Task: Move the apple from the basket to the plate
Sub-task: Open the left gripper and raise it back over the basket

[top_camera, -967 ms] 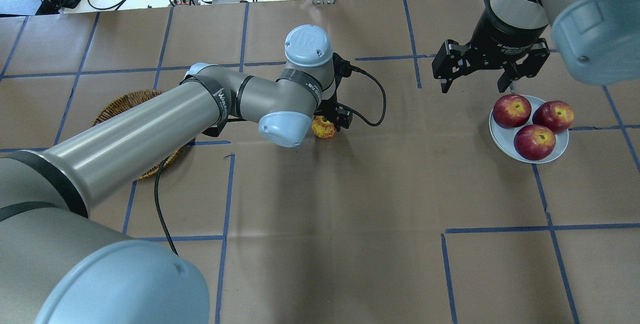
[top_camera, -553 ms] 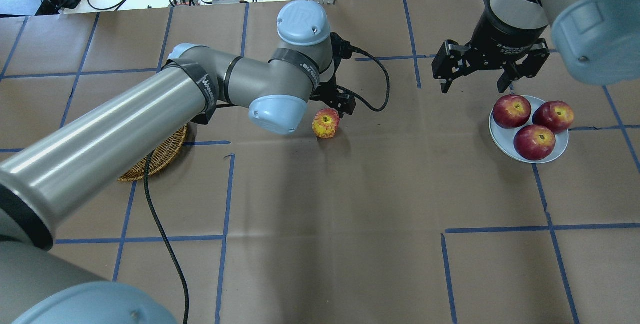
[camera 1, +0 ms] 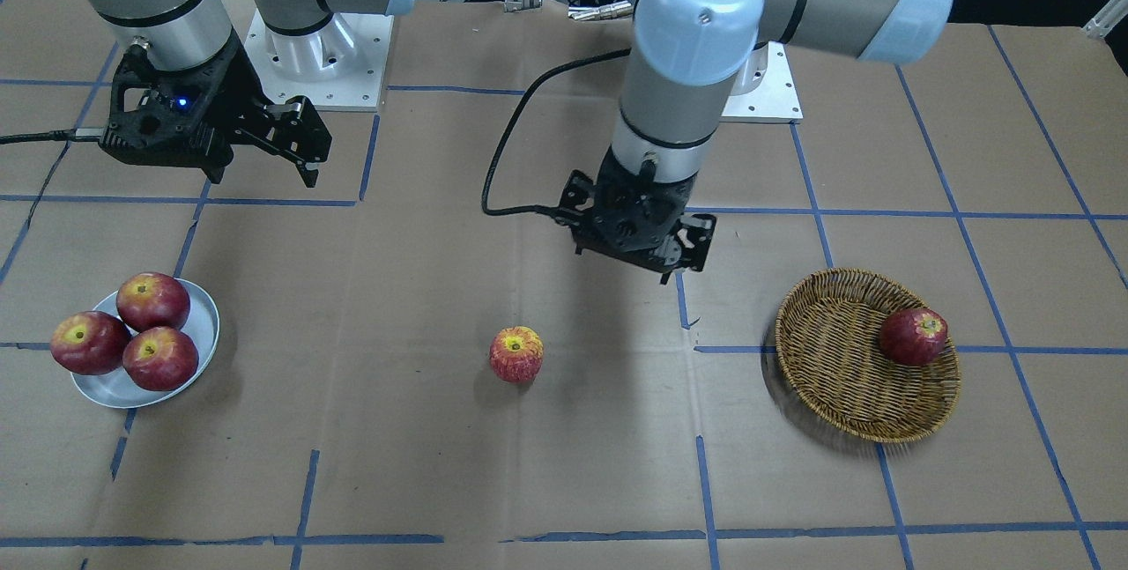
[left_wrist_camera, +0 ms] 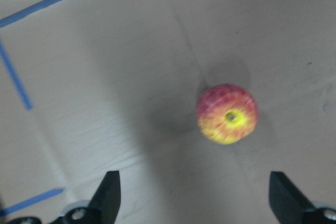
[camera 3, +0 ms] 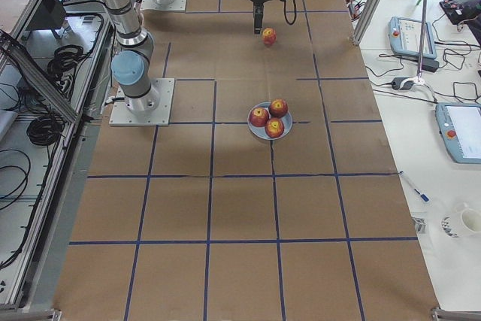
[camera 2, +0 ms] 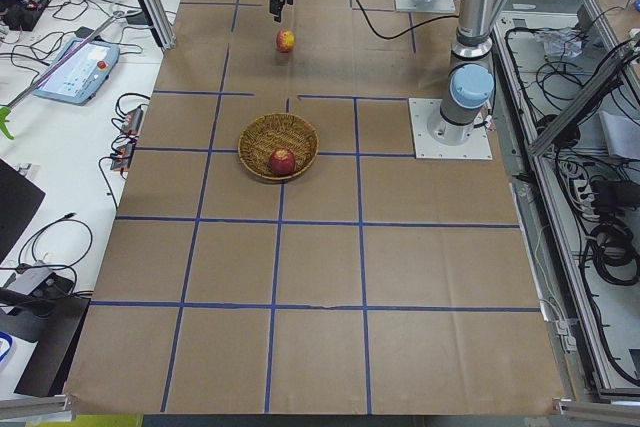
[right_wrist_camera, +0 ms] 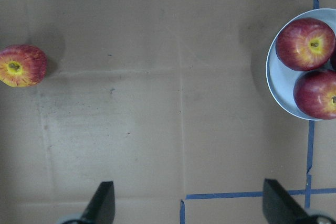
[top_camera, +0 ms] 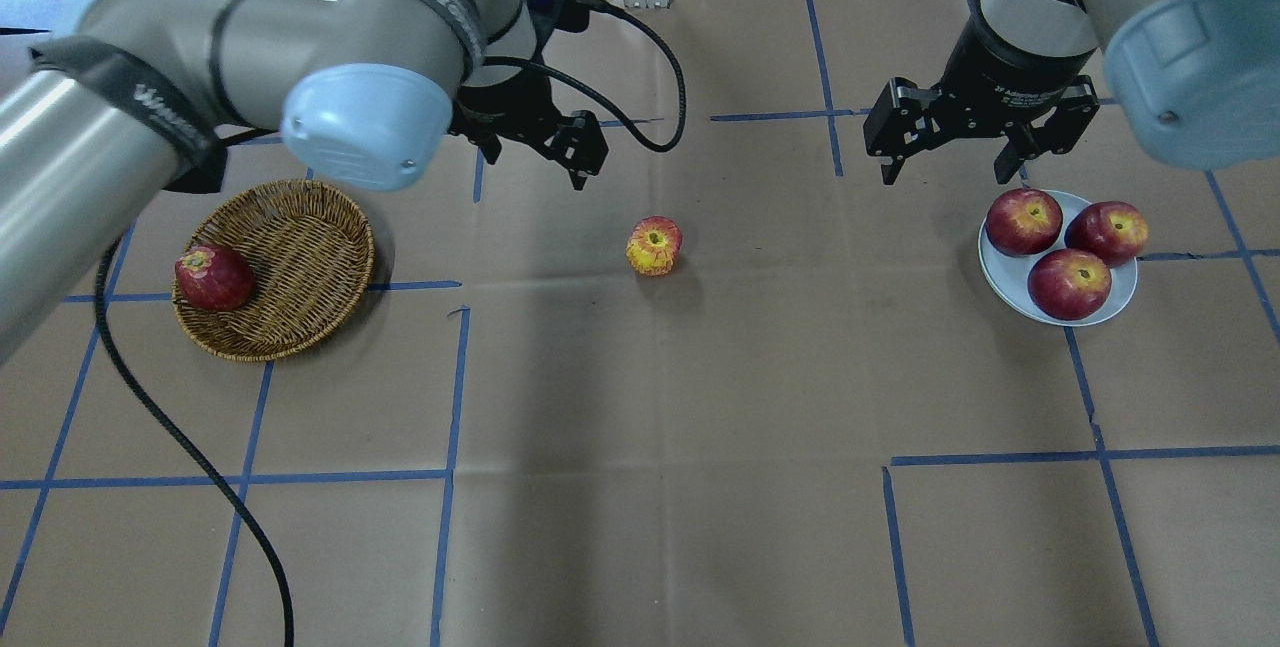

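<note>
Lying apart from the round silvery-grey plate (top_camera: 1000, 272), the pinkish-red, yellow-streaked apple (top_camera: 654, 246) is judged staged for handover; left gripper (left_wrist_camera: 193, 195) and right gripper (top_camera: 947, 165) are held open.

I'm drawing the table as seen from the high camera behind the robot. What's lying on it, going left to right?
A wicker basket holding a dark-red apple → yellow-streaked apple on the bare paper → silvery plate with three dark-red apples.

Silver-grey tube links (top_camera: 70, 177), pale-blue joint caps (top_camera: 365, 127); black left hand (left_wrist_camera: 194, 198), black right hand (top_camera: 946, 172); black cable (top_camera: 682, 92).
</note>
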### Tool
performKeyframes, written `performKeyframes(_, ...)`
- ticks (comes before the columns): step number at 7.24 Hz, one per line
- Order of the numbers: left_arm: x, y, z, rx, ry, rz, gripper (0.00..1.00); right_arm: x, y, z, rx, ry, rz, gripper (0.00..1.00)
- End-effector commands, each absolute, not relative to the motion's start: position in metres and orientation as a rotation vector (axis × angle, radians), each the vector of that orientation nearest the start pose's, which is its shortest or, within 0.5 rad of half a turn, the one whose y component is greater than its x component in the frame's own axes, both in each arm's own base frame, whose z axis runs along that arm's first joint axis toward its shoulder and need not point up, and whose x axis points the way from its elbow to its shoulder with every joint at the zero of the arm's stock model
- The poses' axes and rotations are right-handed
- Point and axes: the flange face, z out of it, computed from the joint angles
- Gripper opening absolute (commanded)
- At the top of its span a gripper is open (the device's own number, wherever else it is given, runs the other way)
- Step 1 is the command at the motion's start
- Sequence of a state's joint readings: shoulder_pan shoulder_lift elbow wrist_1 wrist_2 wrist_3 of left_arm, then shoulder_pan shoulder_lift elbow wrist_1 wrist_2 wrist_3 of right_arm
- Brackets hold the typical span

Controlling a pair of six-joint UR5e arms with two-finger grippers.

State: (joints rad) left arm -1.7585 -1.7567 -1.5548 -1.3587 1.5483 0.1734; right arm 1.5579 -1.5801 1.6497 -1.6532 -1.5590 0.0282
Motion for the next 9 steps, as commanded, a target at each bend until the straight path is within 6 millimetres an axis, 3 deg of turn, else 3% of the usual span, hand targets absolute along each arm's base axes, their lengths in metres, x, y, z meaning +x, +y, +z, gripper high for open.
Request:
performKeyframes(1, -0.176, -0.484, 0.479, 0.408, 3.145, 0.046, 0.99, 0.133, -0.490, 0.471, 0.084, 3.130, -0.052, 1.00)
performKeyframes(2, -0.153, -0.473, 0.496, 0.335, 3.148, 0.000, 0.99, 0.138, -0.499, 0.477, 0.110, 3.125, -0.071, 1.00)
performKeyframes(3, -0.149, -0.473, 0.496, 0.319, 3.144, 0.012, 0.99, 0.156, -0.507, 0.474, 0.126, 3.118, -0.060, 1.00)
performKeyframes(5, -0.149, -0.472, 0.487, 0.316, 3.142, 0.078, 0.99, 0.221, -0.517, 0.462, 0.142, 3.107, -0.068, 1.00)
performKeyframes(7, -0.150, -0.471, 0.485, 0.326, 3.143, 0.083, 0.99, 0.294, -0.532, 0.430, 0.173, 3.100, -0.099, 1.00)
performKeyframes(9, -0.149, -0.469, 0.486, 0.338, 3.142, 0.078, 0.99, 0.343, -0.546, 0.384, 0.194, 3.091, -0.109, 1.00)
